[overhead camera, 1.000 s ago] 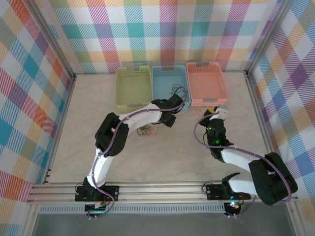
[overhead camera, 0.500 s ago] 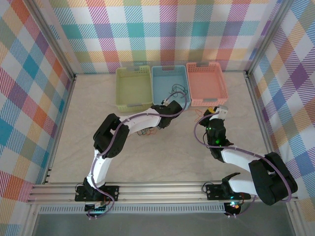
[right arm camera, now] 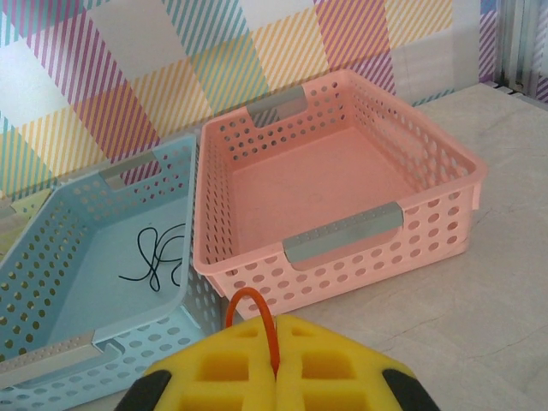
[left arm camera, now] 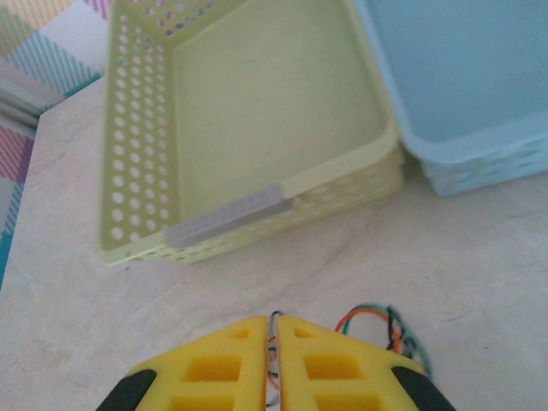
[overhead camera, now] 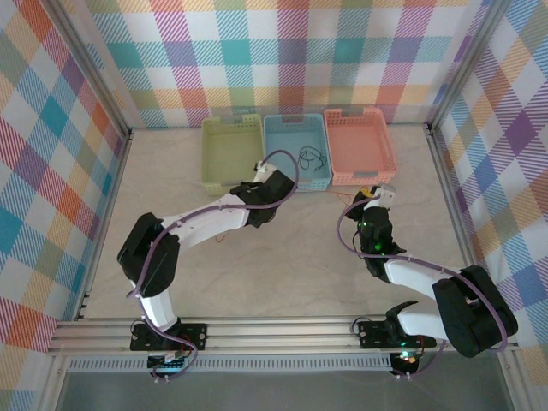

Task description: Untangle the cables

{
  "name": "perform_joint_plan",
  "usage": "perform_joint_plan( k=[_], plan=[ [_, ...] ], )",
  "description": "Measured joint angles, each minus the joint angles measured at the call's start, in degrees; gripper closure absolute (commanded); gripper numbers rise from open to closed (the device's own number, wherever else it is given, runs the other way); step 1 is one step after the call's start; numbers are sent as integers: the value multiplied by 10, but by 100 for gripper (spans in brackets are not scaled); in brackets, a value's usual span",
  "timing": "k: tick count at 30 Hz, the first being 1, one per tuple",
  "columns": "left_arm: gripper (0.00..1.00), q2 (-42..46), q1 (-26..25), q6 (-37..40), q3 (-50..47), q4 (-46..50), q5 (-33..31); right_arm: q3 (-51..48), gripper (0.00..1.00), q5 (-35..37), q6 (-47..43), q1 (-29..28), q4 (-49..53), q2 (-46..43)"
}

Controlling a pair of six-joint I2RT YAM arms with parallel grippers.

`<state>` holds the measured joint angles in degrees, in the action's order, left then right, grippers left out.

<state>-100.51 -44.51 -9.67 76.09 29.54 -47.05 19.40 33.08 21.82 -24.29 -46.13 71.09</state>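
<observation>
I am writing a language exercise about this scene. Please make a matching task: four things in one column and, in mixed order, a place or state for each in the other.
Things:
1 black cable
2 orange cable
3 tangled cables
4 pink basket

Places or states:
A empty
B pinched between the right fingers
C in the blue basket
D beside the left fingers

Pairs: 1-C, 2-B, 3-D, 4-A

Pale marbled table (overhead camera: pixel 282 274), mostly bare tbh. Three plastic baskets sit in a row at the far edge, side by side and touching: green basket (overhead camera: pixel 231 154), blue basket (overhead camera: pixel 287 147), pink basket (overhead camera: pixel 360 145). A small clump of orange, black and green cables (left arm camera: pixel 387 330) sits near the front of the green and blue ones.
</observation>
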Motion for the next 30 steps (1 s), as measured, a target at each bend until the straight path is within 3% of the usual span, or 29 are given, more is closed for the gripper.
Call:
perform_joint_plan(
  k=[9, 17, 19, 23, 27, 30],
  plan=[
    [74, 150, 47, -19, -72, 0, -4, 0, 100, -1, 0, 4, 2, 0],
    [72, 251, 66, -33, -106, -11, -3, 0, 100, -1, 2, 7, 6, 5],
    [67, 254, 70, -34, -114, -22, 21, 0, 100, -1, 2, 7, 8, 5],
    [55, 243, 75, -26, -132, -41, 131, 0, 100, -1, 2, 7, 8, 7],
    [53, 185, 75, -21, -114, -45, 255, 0, 98, -1, 2, 7, 8, 8],
    [53, 131, 74, -28, -89, -41, 313, 0, 72, -1, 4, 7, 12, 8]
  ],
)
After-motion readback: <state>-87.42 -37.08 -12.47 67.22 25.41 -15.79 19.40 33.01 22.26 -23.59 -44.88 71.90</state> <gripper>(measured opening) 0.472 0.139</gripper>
